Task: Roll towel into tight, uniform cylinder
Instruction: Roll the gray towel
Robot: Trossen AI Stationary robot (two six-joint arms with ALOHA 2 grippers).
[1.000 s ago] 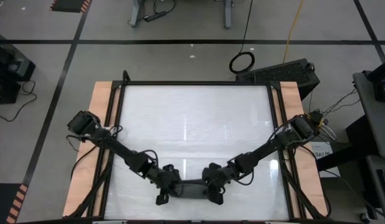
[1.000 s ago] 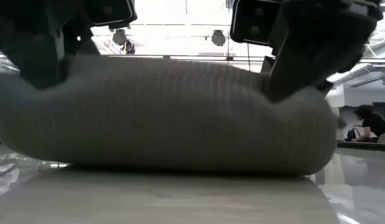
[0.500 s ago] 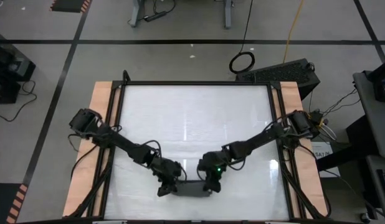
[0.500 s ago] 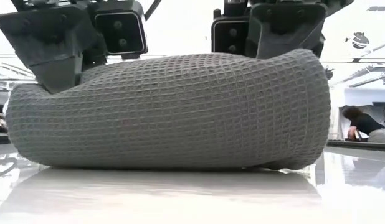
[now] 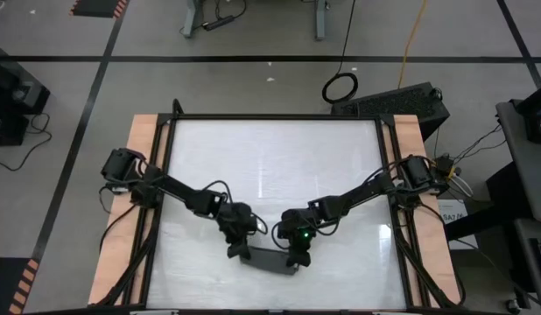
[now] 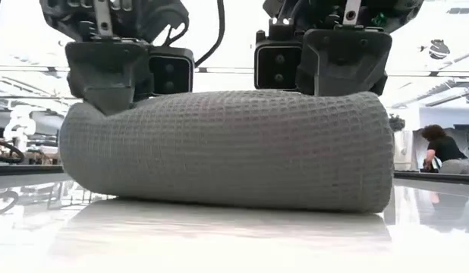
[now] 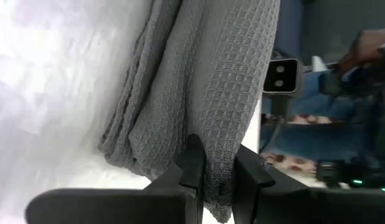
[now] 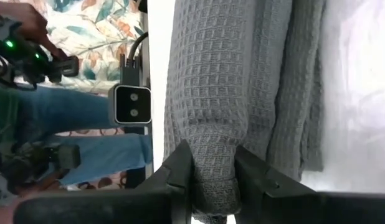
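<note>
Grey waffle-weave towel [image 5: 269, 260] lies rolled into a thick cylinder on the white table [image 5: 270, 166], near its front edge and about midway across. Both arms reach inward to it. The left pincer [image 5: 236, 251] is clamped on the roll's left end, a fold of cloth nipped between its fingers [image 7: 194, 163] in the left wrist view. The right pincer [image 5: 296, 259] is clamped likewise on the right end, cloth bunched between its fingers [image 8: 181, 163]. From the low view the roll [image 6: 227, 148] rests on the table with both pincers pressing down on its top, one at each end.
</note>
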